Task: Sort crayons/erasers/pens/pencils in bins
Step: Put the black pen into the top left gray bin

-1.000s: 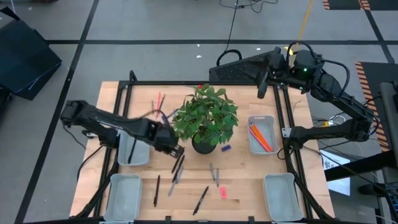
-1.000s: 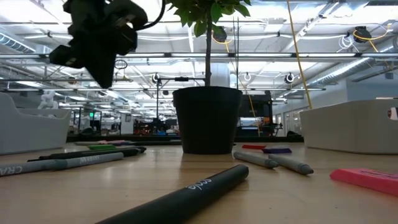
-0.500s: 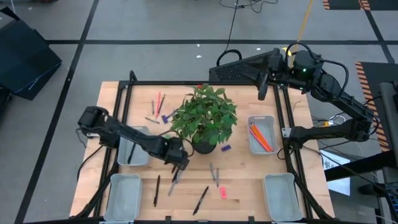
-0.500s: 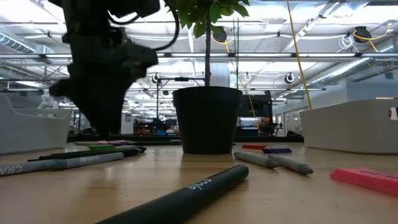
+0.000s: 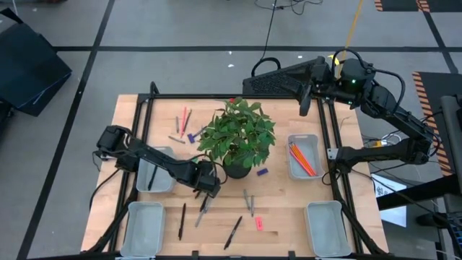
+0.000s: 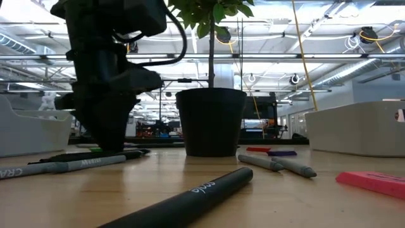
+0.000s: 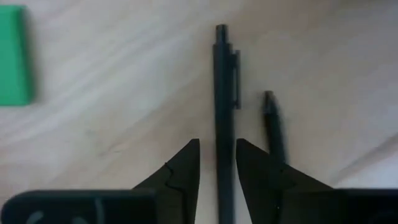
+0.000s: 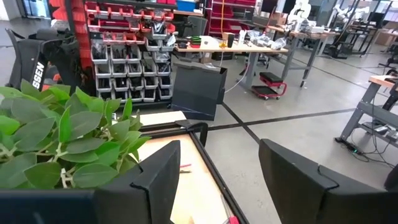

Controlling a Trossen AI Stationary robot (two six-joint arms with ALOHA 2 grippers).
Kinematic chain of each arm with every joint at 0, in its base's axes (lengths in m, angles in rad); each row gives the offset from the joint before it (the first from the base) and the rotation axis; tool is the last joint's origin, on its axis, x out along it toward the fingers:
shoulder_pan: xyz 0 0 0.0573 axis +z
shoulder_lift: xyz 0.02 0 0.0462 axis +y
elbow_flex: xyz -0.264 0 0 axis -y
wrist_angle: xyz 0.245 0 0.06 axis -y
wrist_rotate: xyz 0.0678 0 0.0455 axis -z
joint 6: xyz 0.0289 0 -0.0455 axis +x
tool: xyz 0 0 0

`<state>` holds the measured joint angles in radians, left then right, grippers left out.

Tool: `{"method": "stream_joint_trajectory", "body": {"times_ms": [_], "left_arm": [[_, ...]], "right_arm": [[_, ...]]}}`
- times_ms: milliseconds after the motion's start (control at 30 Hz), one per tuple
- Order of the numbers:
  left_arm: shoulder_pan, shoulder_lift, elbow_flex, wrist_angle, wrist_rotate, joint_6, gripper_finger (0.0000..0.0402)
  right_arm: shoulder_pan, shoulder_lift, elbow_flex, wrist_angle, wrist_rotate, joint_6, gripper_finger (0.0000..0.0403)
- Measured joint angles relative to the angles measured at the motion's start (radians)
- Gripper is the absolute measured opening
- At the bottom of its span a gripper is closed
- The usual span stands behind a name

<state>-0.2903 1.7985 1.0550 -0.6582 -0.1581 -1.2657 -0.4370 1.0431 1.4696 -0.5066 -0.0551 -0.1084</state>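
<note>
We judge the step in hand to be the pick-up of a black pen [image 7: 224, 112]. The left gripper [image 5: 208, 186] is down at the wooden table [image 5: 281, 217], just in front of the potted plant [image 5: 238, 137] and to its left. In the left wrist view its two fingers [image 7: 180, 171] straddle the pen with a narrow gap on each side, so they are only slightly apart and not yet pressed on the barrel. A second dark stick [image 7: 273, 127] lies just beside one finger, and a green eraser [image 7: 13, 56] sits off to the other side.

What the next move calls for, as we read it, is to close squarely on this pen alone without catching the neighbouring stick, then lift and carry it to the bin [image 5: 155, 173] left of the plant, where one dark stick already lies.

The right gripper [image 8: 217, 180] waits high beyond the back right corner of the table, well away from the plant, its fingers wide apart and empty. Orange pencils [image 5: 302, 160] lie in the bin [image 5: 303, 139] right of the plant.

More pens, grey sticks and a pink eraser [image 5: 259, 224] are scattered on the bare wood in front of the plant. Around it is a large workshop with grey floor, red parts shelving [image 8: 118, 31] and benches.
</note>
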Motion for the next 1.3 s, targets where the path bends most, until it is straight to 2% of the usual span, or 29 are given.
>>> {"method": "stream_joint_trajectory", "body": {"times_ms": [167, 367, 567, 667, 800, 967, 1167, 1300], "left_arm": [[0.026, 0.003, -0.009, -0.052, 0.000, -0.043, 0.0106], [0.043, 0.002, -0.079, -0.009, 0.019, -0.065, 0.0106], [0.041, -0.003, -0.093, -0.006, 0.016, -0.053, 0.0105], [0.044, -0.002, -0.094, -0.013, 0.025, -0.072, 0.0085], [0.052, -0.002, -0.095, -0.017, 0.039, -0.087, 0.0026], [0.066, -0.005, -0.095, -0.019, 0.055, -0.102, 0.0029], [0.081, -0.074, -0.066, -0.088, 0.061, -0.083, 0.0022], [0.103, -0.176, -0.021, -0.173, 0.061, -0.116, 0.0021]], "right_arm": [[0.000, 0.000, 0.000, 0.000, 0.000, 0.018, 0.0210], [0.000, 0.000, 0.000, -0.001, -0.002, 0.017, 0.0210], [0.000, 0.000, 0.000, -0.001, -0.002, 0.010, 0.0210], [0.000, 0.000, 0.000, 0.000, -0.002, 0.012, 0.0210], [0.000, 0.000, 0.000, 0.000, -0.002, 0.017, 0.0210], [0.000, 0.000, 0.000, 0.001, -0.002, 0.017, 0.0210], [0.000, 0.000, 0.000, 0.009, -0.002, 0.015, 0.0210], [0.000, 0.001, 0.000, 0.022, -0.002, 0.036, 0.0210]]}}
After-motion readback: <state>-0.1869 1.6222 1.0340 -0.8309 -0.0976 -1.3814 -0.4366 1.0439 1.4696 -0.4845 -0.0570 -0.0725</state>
